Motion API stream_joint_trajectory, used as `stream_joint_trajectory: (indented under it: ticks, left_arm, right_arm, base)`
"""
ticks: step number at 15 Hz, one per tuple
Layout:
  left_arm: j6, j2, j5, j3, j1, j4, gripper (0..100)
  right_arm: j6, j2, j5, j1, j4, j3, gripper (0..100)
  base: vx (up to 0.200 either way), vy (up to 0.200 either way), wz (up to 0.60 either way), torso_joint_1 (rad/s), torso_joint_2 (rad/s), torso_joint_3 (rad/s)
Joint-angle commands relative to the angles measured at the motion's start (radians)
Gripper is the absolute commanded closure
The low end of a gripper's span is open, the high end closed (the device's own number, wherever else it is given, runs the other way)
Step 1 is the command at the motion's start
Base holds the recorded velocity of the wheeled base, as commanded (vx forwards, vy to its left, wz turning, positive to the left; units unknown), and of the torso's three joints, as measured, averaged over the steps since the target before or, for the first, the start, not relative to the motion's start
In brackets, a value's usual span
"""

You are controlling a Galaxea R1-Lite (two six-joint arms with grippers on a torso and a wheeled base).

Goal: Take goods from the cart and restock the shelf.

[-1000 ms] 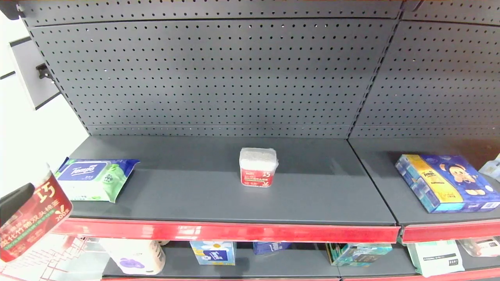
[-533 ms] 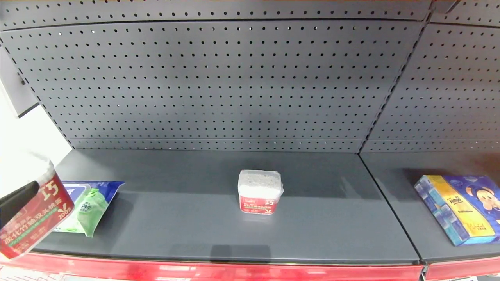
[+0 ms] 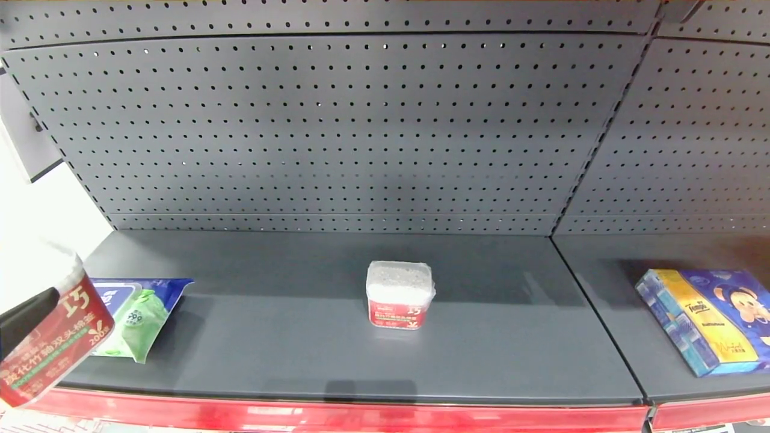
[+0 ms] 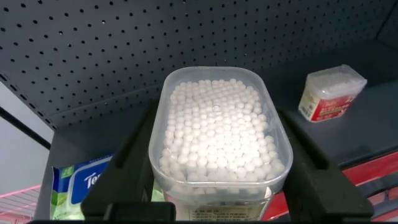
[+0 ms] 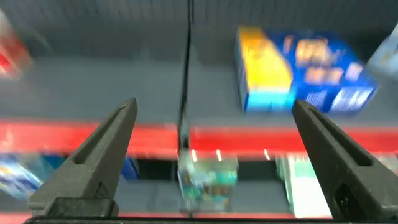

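Observation:
A clear cotton swab box (image 3: pixel 51 337) with a red label hangs at the far left, just in front of the shelf's edge. My left gripper (image 4: pixel 219 155) is shut on this box (image 4: pixel 217 124), one black finger (image 3: pixel 27 316) lying across its label. A second, matching swab box (image 3: pixel 399 294) stands upright mid-shelf on the dark grey shelf (image 3: pixel 289 349), and also appears in the left wrist view (image 4: pixel 331 92). My right gripper (image 5: pixel 214 118) is open and empty, facing the shelf front below a blue and yellow tissue pack (image 5: pixel 298 68).
A wet wipes pack (image 3: pixel 138 310) lies flat at the shelf's left end, close to the held box. The tissue pack (image 3: pixel 704 319) lies on the neighbouring shelf section to the right. A red rail (image 3: pixel 337 415) runs along the front edge. Perforated panel (image 3: pixel 337 132) behind.
The head camera has moved closer to the shelf and tilted up, dropping the lower shelf out of frame. The held swab box stays at the lower left, barely shifted over the last half second.

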Motion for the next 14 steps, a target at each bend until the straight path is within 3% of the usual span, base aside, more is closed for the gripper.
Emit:
stream_joint_trajectory:
  ticks: [1,3,8,10,14]
  left_arm:
    - [0.003,0.023,-0.011,-0.003,-0.001,0.0,100]
    - [-0.005,0.063,-0.081,-0.032,-0.001,-0.002,100]
    - [-0.002,0.161,-0.183,-0.072,-0.007,0.0,100]
    - [-0.005,0.188,-0.273,-0.072,-0.013,-0.002,100]
    - [-0.002,0.259,-0.293,-0.088,-0.014,-0.005,100]
  right_arm:
    - [0.073,0.547,0.085,0.042,0.006,-0.52,0]
    - [-0.042,0.652,0.185,0.103,-0.005,-0.487,0]
    - [-0.094,1.007,0.389,0.234,-0.073,-0.516,0]
    - [-0.121,1.137,0.469,0.275,-0.094,-0.547,0]
    - [-0.243,1.43,0.645,0.289,-0.26,-0.648,0]
  base:
    - [0.0,0.0,0.0,0.0,0.0,0.0]
    - [0.0,0.0,0.0,0.0,0.0,0.0]
    - [0.0,0.0,0.0,0.0,0.0,0.0]
    - [0.0,0.0,0.0,0.0,0.0,0.0]
    - [0.0,0.0,0.0,0.0,0.0,0.0]
